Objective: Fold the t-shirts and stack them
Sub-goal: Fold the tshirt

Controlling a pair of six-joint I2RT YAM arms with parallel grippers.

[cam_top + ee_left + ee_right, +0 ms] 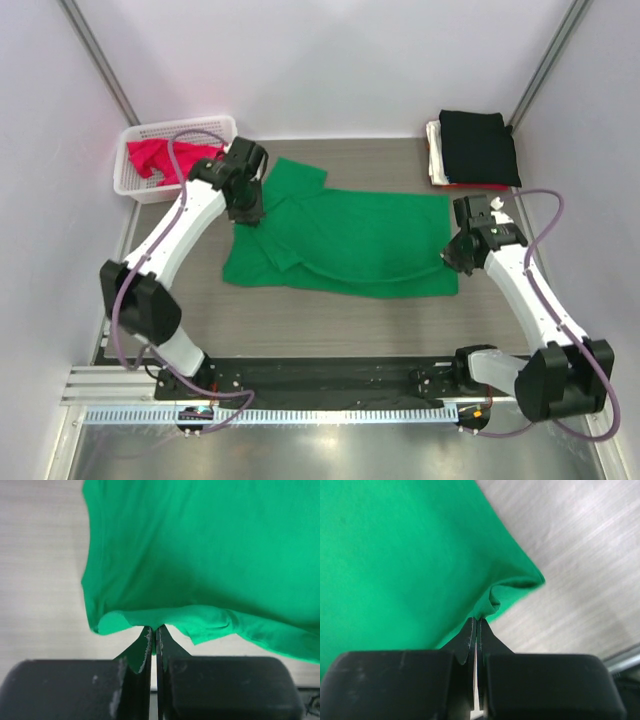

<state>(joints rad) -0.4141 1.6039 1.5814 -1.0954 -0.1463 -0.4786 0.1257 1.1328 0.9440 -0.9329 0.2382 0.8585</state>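
Observation:
A bright green t-shirt (350, 245) lies spread across the middle of the table, partly folded. My left gripper (250, 215) is shut on its left edge; in the left wrist view (153, 628) the cloth (200, 555) is pinched between the tips. My right gripper (450, 255) is shut on its right edge; in the right wrist view (477, 620) a fold of green cloth (395, 555) is nipped at the tips. A red-pink shirt (160, 158) lies in the white basket (135, 185). A folded black shirt (478, 148) tops a stack over white and red ones at the back right.
The white lattice basket stands at the back left corner. The folded stack sits against the right wall. Grey walls close in the table on three sides. A metal rail (300, 415) runs along the near edge by the arm bases.

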